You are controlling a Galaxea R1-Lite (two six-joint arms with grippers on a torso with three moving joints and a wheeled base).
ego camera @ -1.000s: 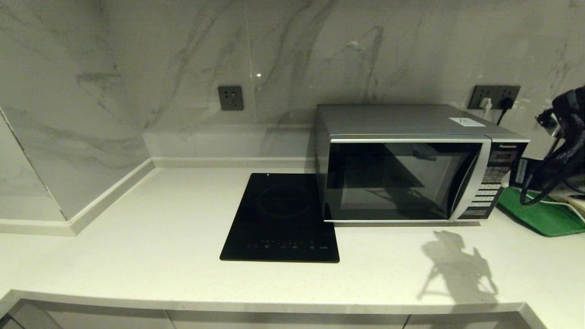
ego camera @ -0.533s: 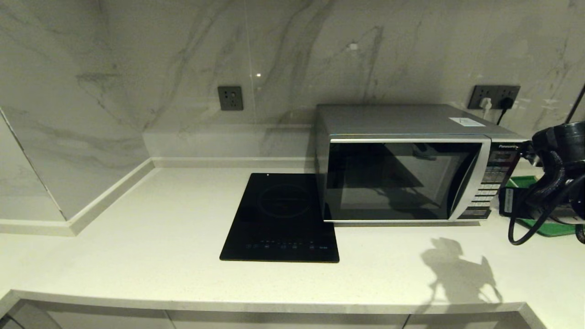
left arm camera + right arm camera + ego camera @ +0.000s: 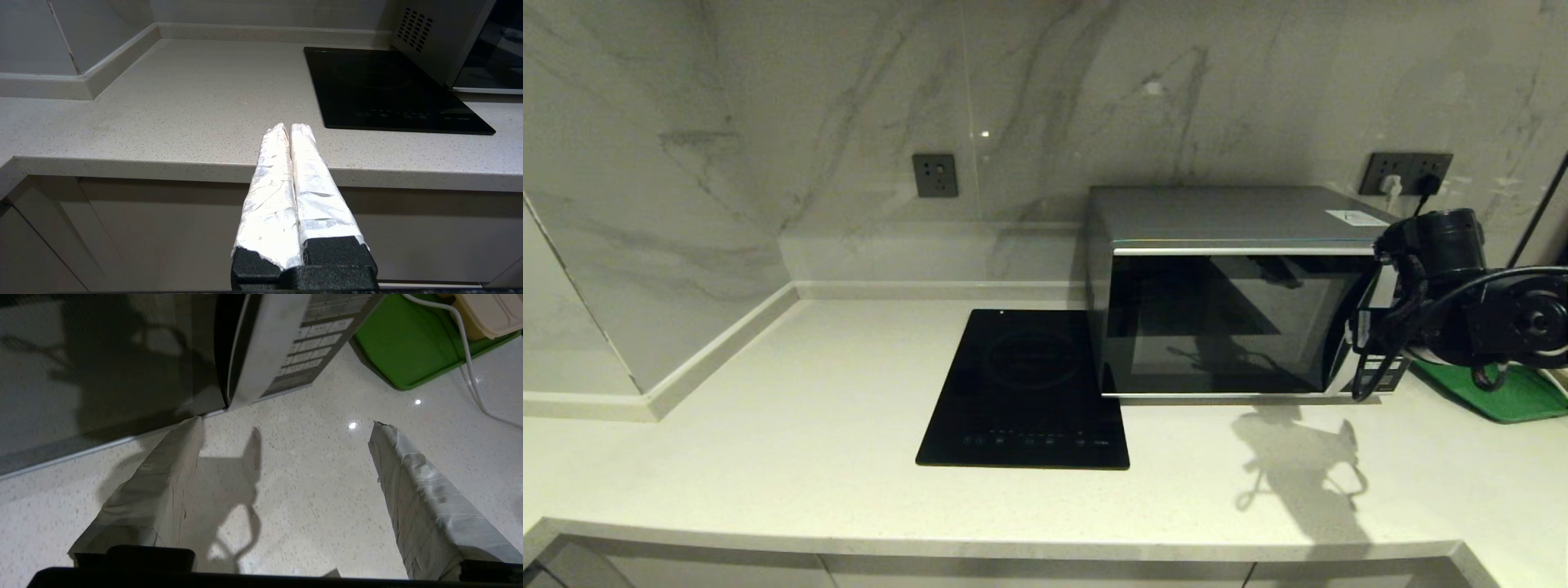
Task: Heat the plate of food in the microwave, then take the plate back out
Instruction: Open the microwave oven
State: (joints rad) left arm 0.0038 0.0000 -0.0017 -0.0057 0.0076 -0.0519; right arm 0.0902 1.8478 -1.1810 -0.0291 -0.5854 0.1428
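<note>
- While the right arm hangs out over the table (image 3: 768, 408), its right claw (image 3: 286, 428) points down at the pale stone with both wrapped fingers (image 3: 163, 477) spread wide and nothing between them.
- Just beyond one fingertip sits the microwave (image 3: 1241, 220), its lower front corner right there; the door (image 3: 1225, 322) is closed, dark glass with a curved silver strip down the edge.
- Next to that strip runs the button panel (image 3: 310, 347), also close ahead of the claw and partly covered by the arm when you look from the head.
- Off past the other finger lies a green tray (image 3: 404, 347) on the table, with a cream-coloured thing (image 3: 486, 314) resting on it and a white cord (image 3: 466, 363) trailing across.
- Under the claw its own shadow (image 3: 1290, 465) falls on the table.
- On the far side of the microwave from the right claw, a flat black cooktop (image 3: 1029, 384) lies flush against the microwave's side.
- Two wall sockets (image 3: 1409, 173) sit behind the microwave, with plugs in them.
- No plate of food shows anywhere in sight, and I can't see into the microwave through the dark door.
- Back at the table's front edge the left claw (image 3: 291, 128) is parked, its foil-wrapped fingers pressed together, with the cooktop ahead of it and to one side.
</note>
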